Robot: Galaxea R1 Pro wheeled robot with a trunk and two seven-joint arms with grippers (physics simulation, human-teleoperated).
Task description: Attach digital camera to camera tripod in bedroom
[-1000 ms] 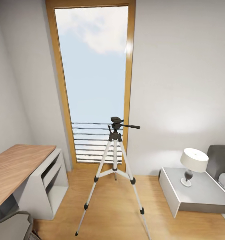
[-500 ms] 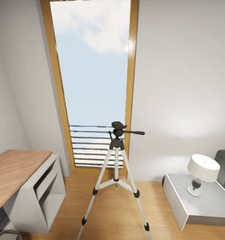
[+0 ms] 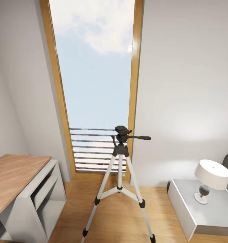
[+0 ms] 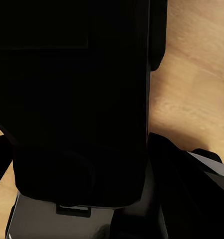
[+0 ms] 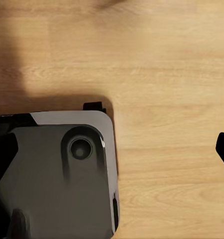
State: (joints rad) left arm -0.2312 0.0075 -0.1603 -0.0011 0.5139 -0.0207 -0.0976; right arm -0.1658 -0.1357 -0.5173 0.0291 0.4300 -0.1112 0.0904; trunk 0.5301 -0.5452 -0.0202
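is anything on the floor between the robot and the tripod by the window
Nothing visible. The tripod stands on bare wood floor before the window, with the desk off to the left and the bedside table to the right, both apart from its legs.

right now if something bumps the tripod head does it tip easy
Probably fairly easily. The tripod is tall, on thin silver legs, with its black head high above the feet, so a sideways push up there has leverage. The spread legs and lower braces should help. The wood floor looks smooth, so it might slide first.
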